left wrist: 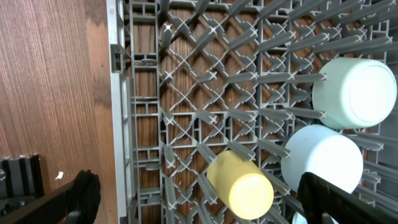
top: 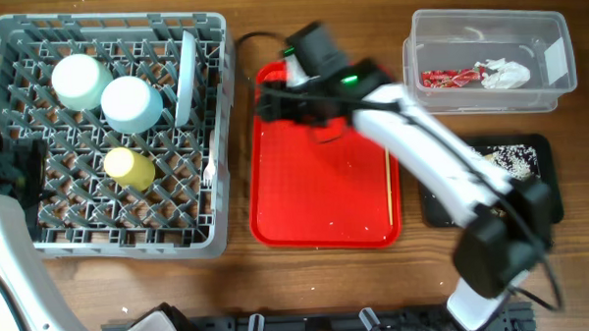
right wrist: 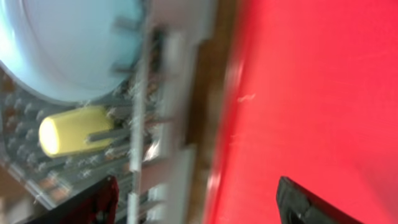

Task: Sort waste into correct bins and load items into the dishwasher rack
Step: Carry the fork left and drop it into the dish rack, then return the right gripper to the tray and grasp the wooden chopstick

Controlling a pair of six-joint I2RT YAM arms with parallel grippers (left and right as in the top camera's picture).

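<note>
The grey dishwasher rack (top: 41, 228) at left holds a pale green bowl (top: 79, 81), a pale blue bowl (top: 131, 103), a yellow cup (top: 130, 167) and an upright pale plate (top: 184, 76). A white fork (top: 208, 171) seems to stand at its right wall. My left gripper (top: 25, 175) is open and empty over the rack's left edge, with the cup (left wrist: 241, 185) between its fingers (left wrist: 196, 199) in the left wrist view. My right gripper (top: 270, 100) is open and empty (right wrist: 199, 202) over the back left part of the red tray. A chopstick lies on the red tray.
The flat red tray (top: 315, 204) sits mid-table. The clear tub (top: 557, 88) at back right holds the red wrapper (top: 449, 79) and white tissue (top: 505, 75). The black tray (top: 544, 142) holds rice scraps (top: 515, 159), partly under my right arm.
</note>
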